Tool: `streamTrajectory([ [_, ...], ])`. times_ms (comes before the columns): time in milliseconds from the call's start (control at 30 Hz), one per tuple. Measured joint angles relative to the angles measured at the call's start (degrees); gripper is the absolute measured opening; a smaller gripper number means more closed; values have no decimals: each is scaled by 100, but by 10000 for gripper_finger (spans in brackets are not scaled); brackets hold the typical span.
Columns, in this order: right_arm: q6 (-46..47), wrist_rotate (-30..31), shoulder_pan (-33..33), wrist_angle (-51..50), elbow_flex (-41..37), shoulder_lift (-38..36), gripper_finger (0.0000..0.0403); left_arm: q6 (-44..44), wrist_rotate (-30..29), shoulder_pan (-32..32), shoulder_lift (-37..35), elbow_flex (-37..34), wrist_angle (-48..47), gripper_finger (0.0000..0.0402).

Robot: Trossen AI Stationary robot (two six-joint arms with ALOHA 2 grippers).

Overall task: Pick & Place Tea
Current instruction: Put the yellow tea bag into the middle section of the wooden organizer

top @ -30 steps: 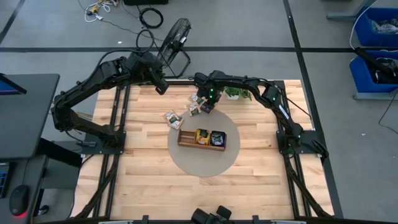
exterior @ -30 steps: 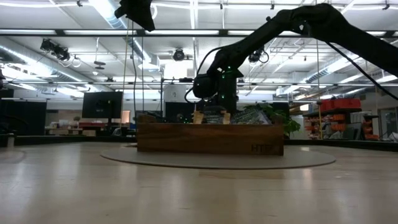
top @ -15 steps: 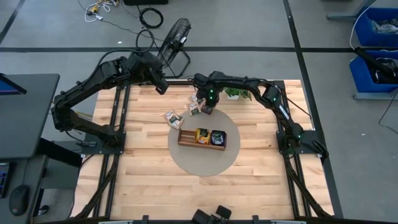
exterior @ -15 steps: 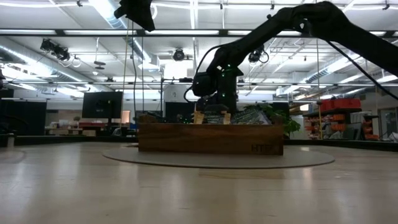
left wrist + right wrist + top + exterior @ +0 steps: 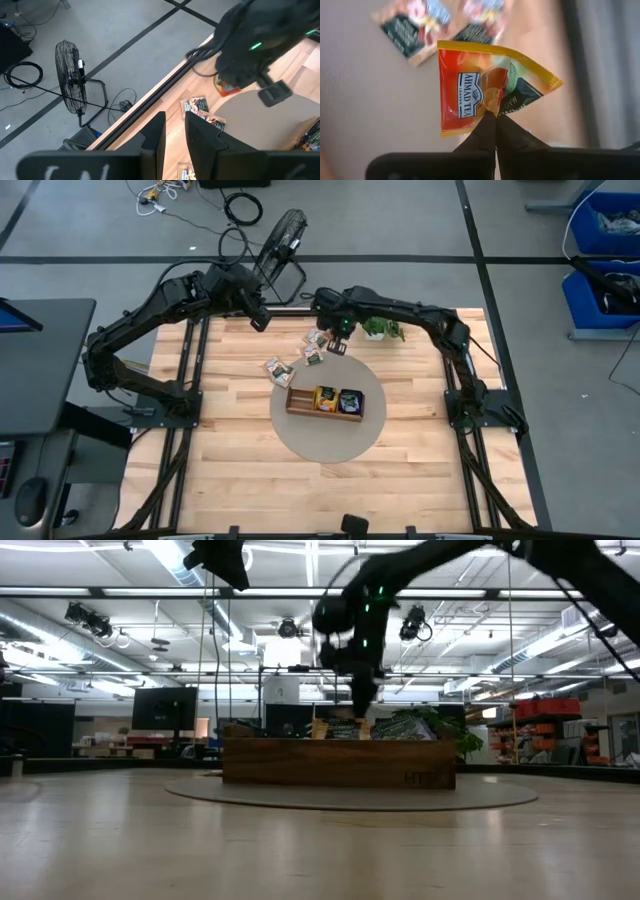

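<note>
Fingers of the left gripper (image 5: 174,131) sit nearly together, empty, above the desk's far-left corner. Fingers of the right gripper (image 5: 492,120) pinch an orange square tea packet (image 5: 480,92) above the far edge. The long brown wooden tray (image 5: 325,401) mid-desk holds yellow and black packets.

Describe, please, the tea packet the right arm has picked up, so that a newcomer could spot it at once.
Start at the wooden tray on the round mat; beyond it, by the table's far edge, hangs the right tool. The orange packet is pinched by a corner there. Unlike the loose packets lying flat on the table, it is lifted and reads AHMAD TEA.
</note>
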Motion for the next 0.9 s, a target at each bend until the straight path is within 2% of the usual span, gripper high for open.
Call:
streamTrajectory([
  [267,-891,1637,885,1290,13,-1160,0,-579,110,0,0,0,208,78],
  [433,-1351,2341,1294,1999,22,-1551,0,-945,590,-2,0,2,622,78],
  [633,-1398,2196,1583,2165,22,-1718,0,-1221,1194,-22,32,9,1144,96],
  [900,-1384,2007,1893,2259,22,-1728,0,-1662,1941,-24,39,7,1279,195],
])
